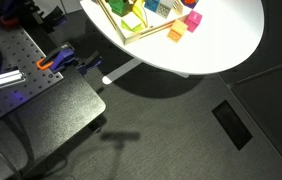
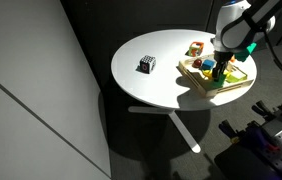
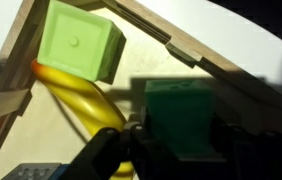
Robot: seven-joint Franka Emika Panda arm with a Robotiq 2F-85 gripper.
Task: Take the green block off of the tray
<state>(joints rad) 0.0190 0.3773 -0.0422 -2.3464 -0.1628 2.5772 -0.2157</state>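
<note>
In the wrist view my gripper [image 3: 179,132] is down inside the tray [image 3: 181,45], which has a light-wood rim. Its two fingers press on both sides of the green block [image 3: 179,105]. The block looks dark in the gripper's shadow and rests on or just above the tray floor. A paler lime-green block [image 3: 76,42] sits apart in the tray corner. In an exterior view the gripper [image 2: 222,62] hangs over the tray [image 2: 206,88] on the round white table. The tray also shows in the other exterior view [image 1: 146,35], where the gripper is out of frame.
A yellow banana-shaped toy [image 3: 81,100] lies beside the left finger. Several coloured blocks fill the tray. An orange block [image 1: 176,32] and a pink one [image 1: 193,20] lie on the table [image 1: 221,40] outside it. A black-and-white cube [image 2: 147,65] sits on the table's far side.
</note>
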